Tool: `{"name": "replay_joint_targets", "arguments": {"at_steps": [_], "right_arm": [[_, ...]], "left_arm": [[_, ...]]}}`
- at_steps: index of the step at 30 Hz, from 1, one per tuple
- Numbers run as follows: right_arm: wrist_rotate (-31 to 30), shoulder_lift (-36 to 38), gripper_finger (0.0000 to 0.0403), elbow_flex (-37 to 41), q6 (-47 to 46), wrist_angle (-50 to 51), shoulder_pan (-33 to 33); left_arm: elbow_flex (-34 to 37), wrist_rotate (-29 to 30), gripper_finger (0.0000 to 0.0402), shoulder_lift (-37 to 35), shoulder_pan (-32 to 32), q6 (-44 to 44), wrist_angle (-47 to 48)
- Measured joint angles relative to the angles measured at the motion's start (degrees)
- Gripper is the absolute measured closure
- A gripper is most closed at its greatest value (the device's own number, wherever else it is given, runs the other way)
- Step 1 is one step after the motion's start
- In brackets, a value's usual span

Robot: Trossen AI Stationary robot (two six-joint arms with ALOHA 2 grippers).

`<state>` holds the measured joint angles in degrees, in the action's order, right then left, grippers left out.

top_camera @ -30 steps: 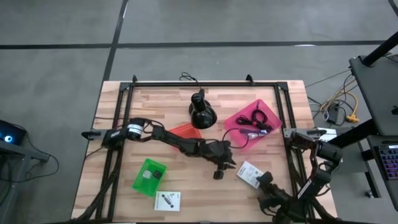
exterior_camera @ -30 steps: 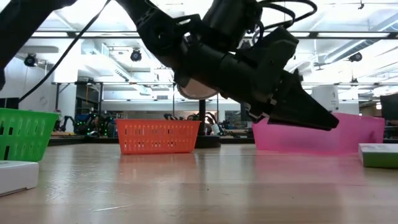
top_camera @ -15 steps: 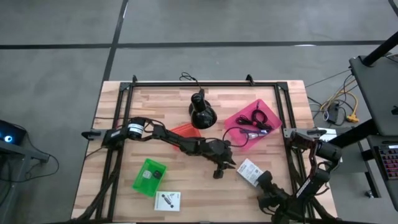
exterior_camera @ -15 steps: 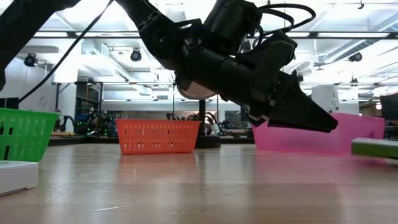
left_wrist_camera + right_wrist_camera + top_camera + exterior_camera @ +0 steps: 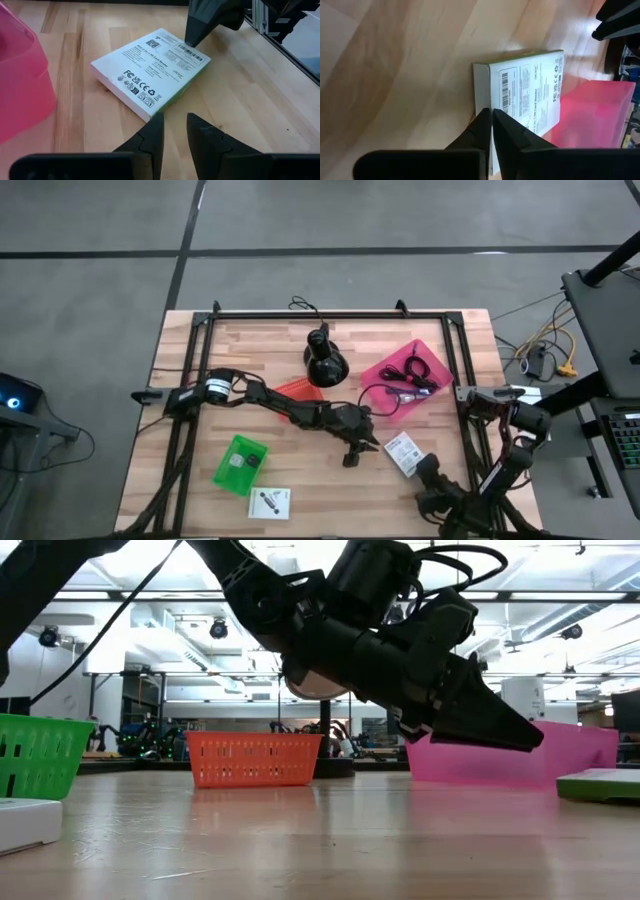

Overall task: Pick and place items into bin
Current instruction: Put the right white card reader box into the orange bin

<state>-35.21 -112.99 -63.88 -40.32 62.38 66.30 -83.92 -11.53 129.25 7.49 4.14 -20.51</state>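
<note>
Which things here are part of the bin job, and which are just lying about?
Job: white box, with the right gripper at its corner; card; cables in the pink bin; green bin; orange bin.
Lying about: black stand; wires beside the table.

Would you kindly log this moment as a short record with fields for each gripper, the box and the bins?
right gripper: fingers shut and empty at a corner of the white box, near the table's right front
left gripper: mid-table, beside the box, holding nothing visible
white box: one edge tilted up in the low view
pink bin: holds black cables
green bin: holds a dark item
orange bin: contents not visible
</note>
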Motion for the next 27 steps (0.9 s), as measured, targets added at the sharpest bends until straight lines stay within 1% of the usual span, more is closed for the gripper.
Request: {"name": "replay_joint_targets", "arguments": {"at_steps": [7,10,12,16,18,22,25,27], "right_arm": [[-0.1,0.4,0.0395,0.0,-0.2,-0.1,0.1],[-0.1,0.4,0.0395,-0.4,-0.2,-0.2,0.2],[0.7,0.5,0.0395,-0.4,-0.2,-0.2,0.2],[2.0,0.5,0.0391,-0.4,-0.5,0.0,0.2],[2.1,0.5,0.0383,-0.4,-1.8,0.4,0.3],[2.2,0.7,0.0355,-0.4,-4.2,1.9,0.9],[2.2,0.7,0.0331,-0.4,-7.4,4.0,1.6],[2.2,0.8,0.0315,-0.4,-10.3,5.9,2.2]], "left_arm": [[0.0,0.0,0.0334,0.0,0.0,-0.2,0.0],[0.0,0.0,0.0334,0.0,-0.4,-1.8,0.0],[0.0,0.0,0.0334,0.0,-0.9,-4.8,0.1],[0.0,0.1,0.0333,0.0,-1.1,-16.1,0.5],[0.0,0.1,0.0328,0.0,-0.8,-17.9,0.5],[-0.2,2.2,0.0305,0.0,-0.8,-18.0,-0.6],[-0.2,4.4,0.0277,0.6,-0.9,-17.9,-1.8],[-0.5,4.8,0.0256,1.1,-0.9,-16.6,-1.7]]}}
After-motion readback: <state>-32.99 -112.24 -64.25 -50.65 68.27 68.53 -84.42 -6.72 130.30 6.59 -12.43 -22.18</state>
